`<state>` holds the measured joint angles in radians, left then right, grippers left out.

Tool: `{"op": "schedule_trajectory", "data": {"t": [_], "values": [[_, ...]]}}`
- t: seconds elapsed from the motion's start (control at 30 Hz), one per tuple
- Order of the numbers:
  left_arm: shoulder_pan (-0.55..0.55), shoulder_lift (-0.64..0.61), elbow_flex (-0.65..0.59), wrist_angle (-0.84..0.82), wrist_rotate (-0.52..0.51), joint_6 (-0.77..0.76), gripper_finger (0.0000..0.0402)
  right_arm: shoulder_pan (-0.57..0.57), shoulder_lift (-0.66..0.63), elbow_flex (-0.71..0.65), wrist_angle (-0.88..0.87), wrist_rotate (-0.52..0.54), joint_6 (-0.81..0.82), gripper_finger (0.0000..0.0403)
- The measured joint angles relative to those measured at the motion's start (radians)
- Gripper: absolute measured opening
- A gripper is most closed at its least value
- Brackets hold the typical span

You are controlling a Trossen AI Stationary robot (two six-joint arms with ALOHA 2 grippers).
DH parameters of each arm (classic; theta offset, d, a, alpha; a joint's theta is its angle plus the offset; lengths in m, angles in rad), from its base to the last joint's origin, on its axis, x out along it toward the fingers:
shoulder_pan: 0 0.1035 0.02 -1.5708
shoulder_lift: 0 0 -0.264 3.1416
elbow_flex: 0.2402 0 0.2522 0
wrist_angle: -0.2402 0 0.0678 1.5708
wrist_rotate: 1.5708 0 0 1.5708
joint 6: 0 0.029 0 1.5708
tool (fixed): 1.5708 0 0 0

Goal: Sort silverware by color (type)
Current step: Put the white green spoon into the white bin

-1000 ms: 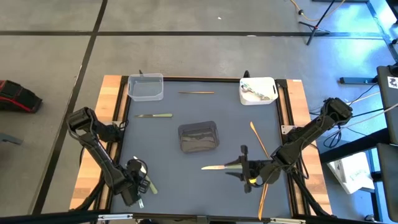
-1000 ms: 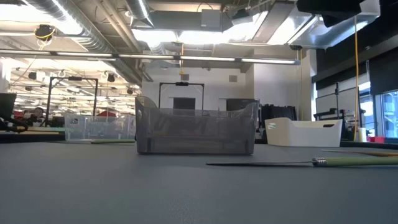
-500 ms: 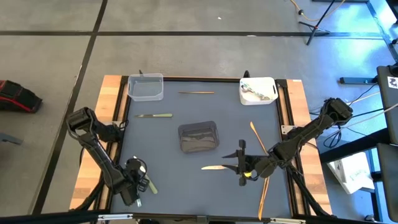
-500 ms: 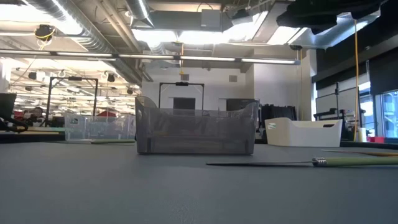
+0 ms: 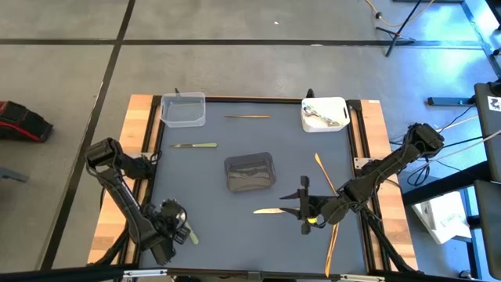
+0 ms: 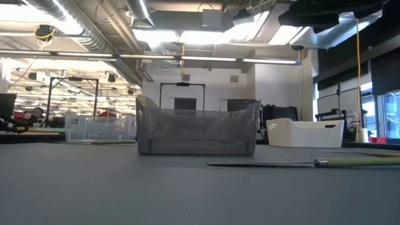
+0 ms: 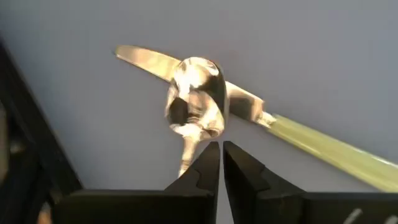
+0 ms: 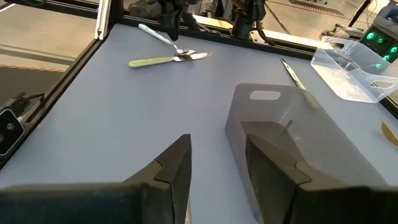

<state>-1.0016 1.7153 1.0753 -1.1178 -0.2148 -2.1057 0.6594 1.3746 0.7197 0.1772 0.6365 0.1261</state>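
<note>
Silverware lies scattered over the dark grey tabletop (image 5: 235,141) in the overhead view. At the near left corner the left gripper (image 5: 178,232) sits low, and its wrist camera shows the two dark fingers (image 7: 208,168) pressed together, holding nothing, above a shiny silver spoon (image 7: 196,106), whose bowl lies across the blade of a pale-green-handled knife (image 7: 298,140). The right gripper (image 5: 304,211) hovers near the front right of the table, fingers (image 8: 174,168) spread apart and holding nothing, just beside a second pale-handled knife (image 5: 270,211) lying flat.

A dark grey translucent rectangular tub (image 5: 250,172) stands mid-table with pieces inside that are too dim to identify. A clear rectangular tub (image 5: 184,110) stands at the far left corner. A white rectangular tub (image 5: 325,114) at the far right corner holds shiny silver pieces (image 5: 319,114). A third green-handled knife (image 5: 195,146) lies between the clear tub and the dark one. A thin gold-coloured utensil (image 5: 247,117) rests near the far edge, another gold piece (image 5: 325,172) lies slanted right of the dark tub, and a further gold piece (image 5: 332,244) lies near the front edge under the right arm.
</note>
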Motion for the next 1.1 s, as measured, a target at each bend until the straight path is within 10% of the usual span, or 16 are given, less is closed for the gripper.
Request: {"op": "schedule_trajectory", "data": {"t": [0.67, 1.1], "values": [[0.000, -0.003, -0.092, 0.047, 0.187, 0.078, 0.0117, 0.000, 0.000, 0.000, 0.000, -0.053, 0.003, 0.0138], [0.000, -0.009, -0.174, 0.194, 0.195, 0.127, 0.0109, 0.000, 0.000, 0.000, 0.002, -0.051, 0.000, 0.0138]]}}
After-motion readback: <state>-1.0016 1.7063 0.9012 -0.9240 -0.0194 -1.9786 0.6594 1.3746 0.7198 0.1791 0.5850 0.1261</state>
